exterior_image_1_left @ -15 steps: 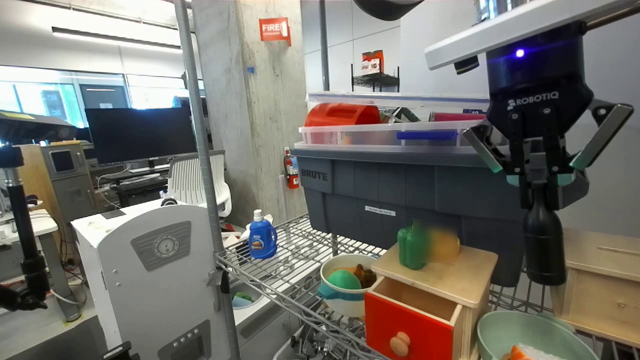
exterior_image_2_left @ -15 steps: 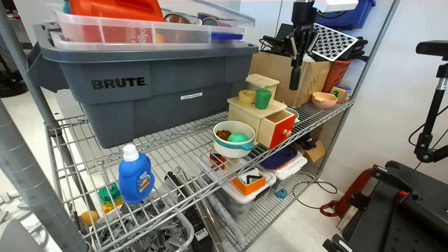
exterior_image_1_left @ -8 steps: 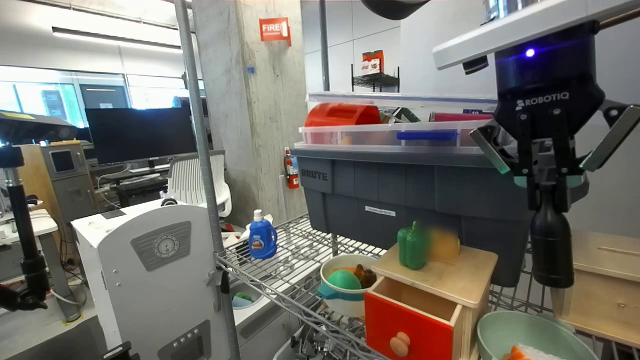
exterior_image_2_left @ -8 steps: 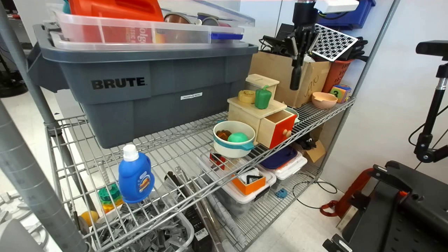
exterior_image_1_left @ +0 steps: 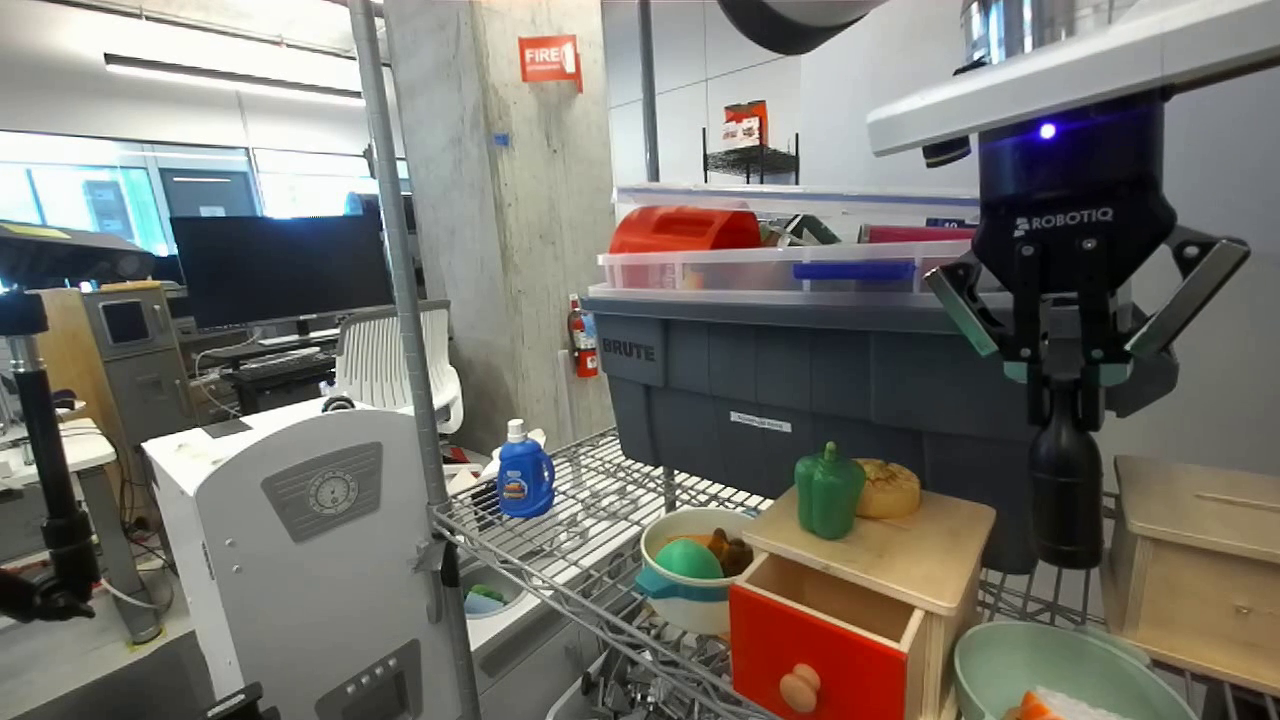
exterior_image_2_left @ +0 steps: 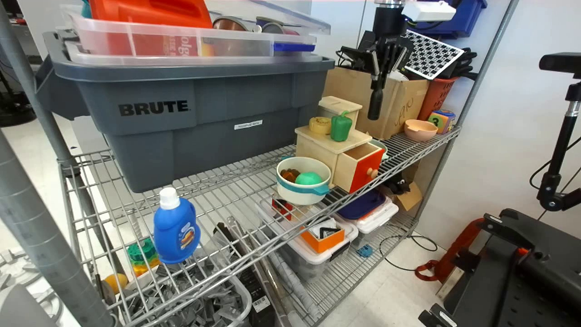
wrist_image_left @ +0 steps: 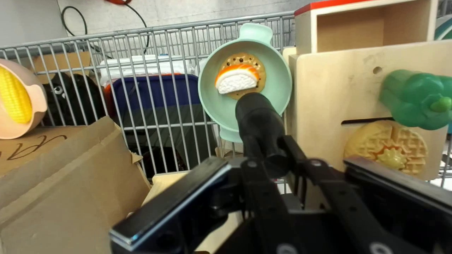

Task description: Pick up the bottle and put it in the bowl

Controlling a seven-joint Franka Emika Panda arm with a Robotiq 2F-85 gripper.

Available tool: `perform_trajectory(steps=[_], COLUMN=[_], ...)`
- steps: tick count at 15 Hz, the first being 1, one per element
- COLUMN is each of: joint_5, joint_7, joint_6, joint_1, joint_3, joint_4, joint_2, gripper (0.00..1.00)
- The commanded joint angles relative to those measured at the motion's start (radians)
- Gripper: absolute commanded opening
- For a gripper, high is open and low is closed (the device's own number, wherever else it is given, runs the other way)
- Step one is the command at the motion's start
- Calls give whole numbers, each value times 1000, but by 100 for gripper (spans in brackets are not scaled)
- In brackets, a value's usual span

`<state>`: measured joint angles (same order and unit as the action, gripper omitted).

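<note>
The gripper [exterior_image_1_left: 1065, 405] is clenched on the neck of the bottle [exterior_image_1_left: 1066, 500], at right in an exterior view; its two fingers [exterior_image_1_left: 1092, 400] stand close together, with only the neck's width between them. The bottle hangs roughly upright, base down, in both exterior views. A gap shows between that base and the bowl [exterior_image_1_left: 1035, 655] at lower right. In the wrist view the base, near the middle of the frame, covers the lower part of the bowl's inside and some of its lower right rim; whether it is squarely above the bowl I cannot tell.

The bottle's upper end is hard to make out: the fingers cover part of it, and in the wrist view it is black on black and blurred. The bowl is cut off by the lower edge in an exterior view. In an exterior view the box [exterior_image_2_left: 313, 147] and its red drawer [exterior_image_2_left: 370, 165] hide most of the bowl, right of centre. In the bowl, an orange-and-white piece [wrist_image_left: 238, 79] partly hides a brown disc [wrist_image_left: 262, 72]. The wrist view's left edge cuts off the peach bowl [wrist_image_left: 37, 97] and its corn [wrist_image_left: 12, 95]; the right edge cuts off the pepper [wrist_image_left: 409, 95].
</note>
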<state>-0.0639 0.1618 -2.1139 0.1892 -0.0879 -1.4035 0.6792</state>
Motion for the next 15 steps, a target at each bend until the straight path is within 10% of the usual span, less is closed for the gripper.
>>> perform_trajectory(steps=[1,7,8,15], joint_5=[42,34,28,26], joint_7=[63,62,55,44], joint_6=[42,47,47,50], joint_1=[28,20,16,12], joint_3=[29,18,15,12], joint_4=[57,70,70,68], joint_2=[26,32,34,28], gripper=[5,5,45,87])
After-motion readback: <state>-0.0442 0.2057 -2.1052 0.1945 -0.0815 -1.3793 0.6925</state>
